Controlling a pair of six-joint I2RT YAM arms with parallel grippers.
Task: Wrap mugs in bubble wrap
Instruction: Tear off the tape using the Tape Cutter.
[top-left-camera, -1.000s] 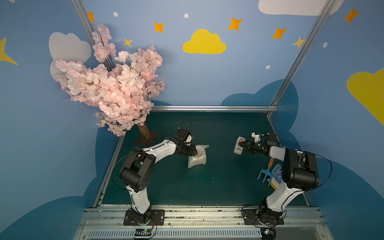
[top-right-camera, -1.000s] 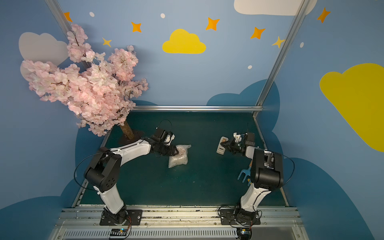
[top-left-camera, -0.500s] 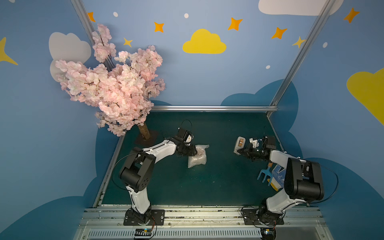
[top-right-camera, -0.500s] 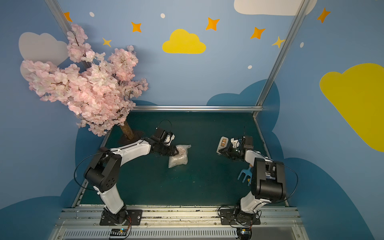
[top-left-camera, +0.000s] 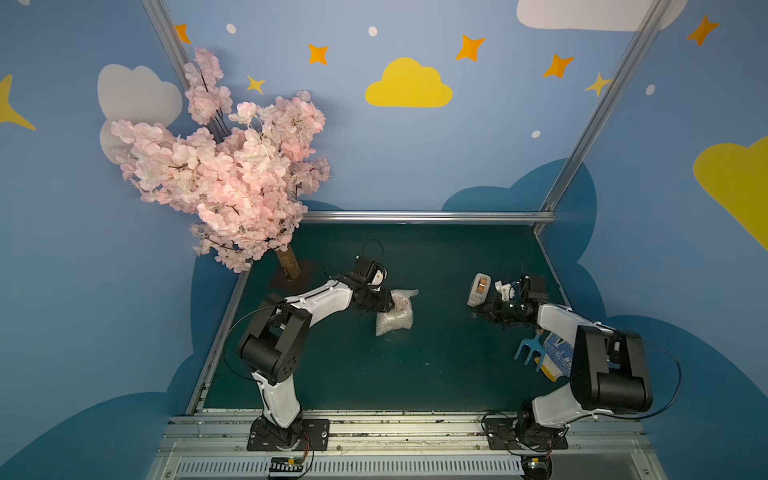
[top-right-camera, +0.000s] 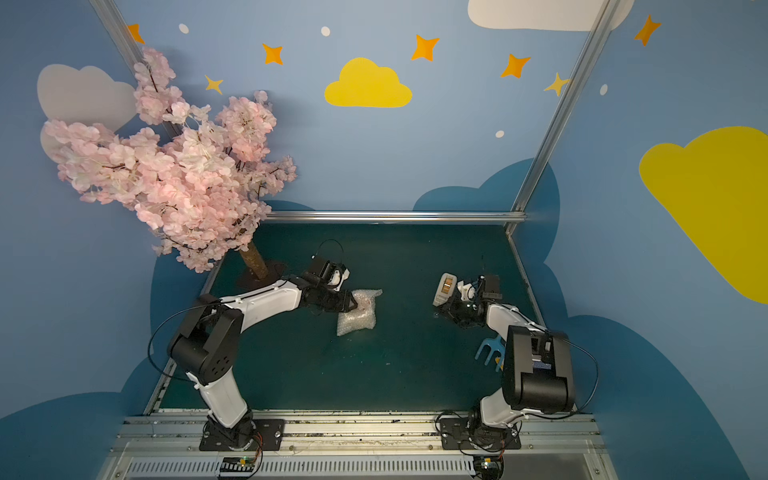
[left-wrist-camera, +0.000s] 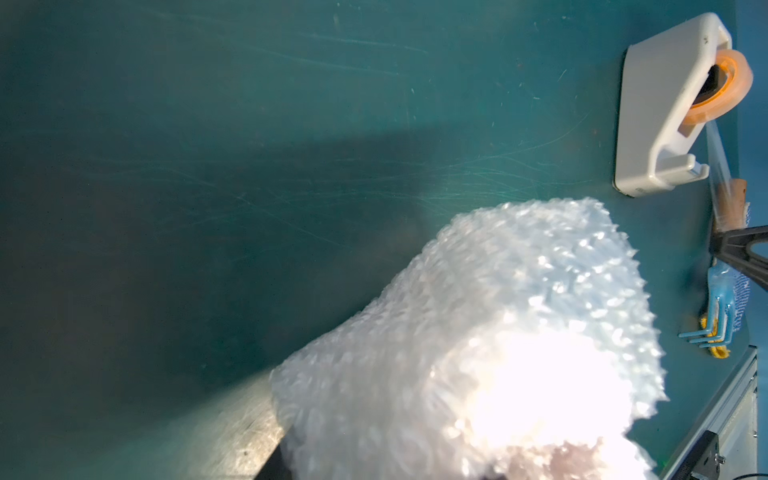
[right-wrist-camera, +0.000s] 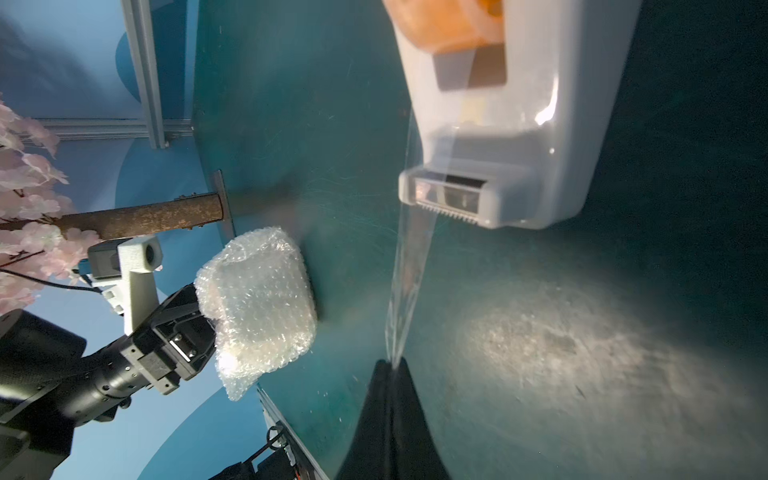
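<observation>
— Bubble wrap (top-left-camera: 397, 311) in both top views: where is it?

— It is bundled on the left arm's side of the green counter (top-left-camera: 436, 365). The left tool (top-left-camera: 387, 305) is clenched on its near edge. The mug is hidden inside the bundle. The right tool (top-left-camera: 478, 309) is well apart from it, just beside a cream tape dispenser (top-left-camera: 478, 289).

— And the left wrist view?

— The bubble wrap (left-wrist-camera: 498, 332) fills the foreground, and the left tool's jaws are out of sight. Beyond it, a clear tape strip (left-wrist-camera: 719, 166) runs from the dispenser to the right tool's dark tip.

— The right wrist view?

— The right tool (right-wrist-camera: 392, 365) is clamped on the tape strip (right-wrist-camera: 409, 282). The strip stretches straight from the dispenser's cutter to the tool. The bundle lies off to one side of the strip, toward the left arm, and does not touch it. I judge that the tape must cross to the bundle. The right arm would carry it while the left arm holds the bundle.
</observation>
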